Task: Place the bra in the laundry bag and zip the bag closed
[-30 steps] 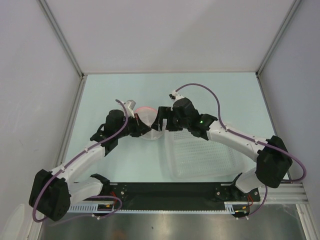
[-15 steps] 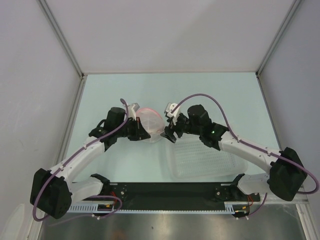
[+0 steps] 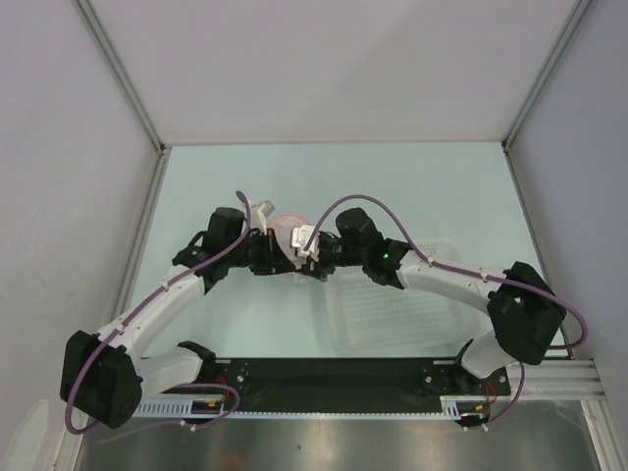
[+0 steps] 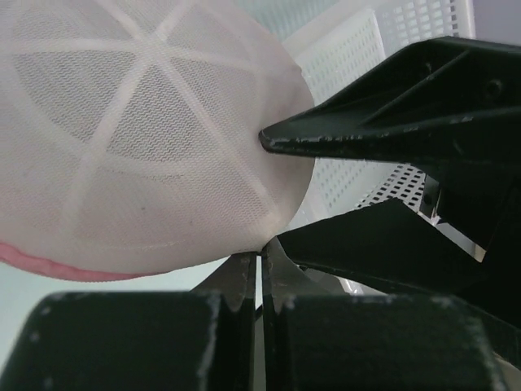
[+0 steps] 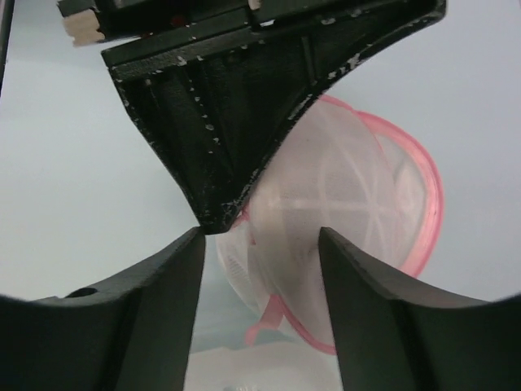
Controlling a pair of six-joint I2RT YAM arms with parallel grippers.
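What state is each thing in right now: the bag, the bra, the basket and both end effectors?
laundry bag: pinched at its edge; cannot tell whether it is zipped; nothing dark shows through the mesh.
bra: not in view.
left end effector: shut on the bag's edge.
right end effector: open, fingers astride the bag's edge.
basket: flat on the table, not gripped.

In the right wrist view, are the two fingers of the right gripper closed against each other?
No: the fingers of the right gripper stand apart, and the laundry bag shows in the gap between them.
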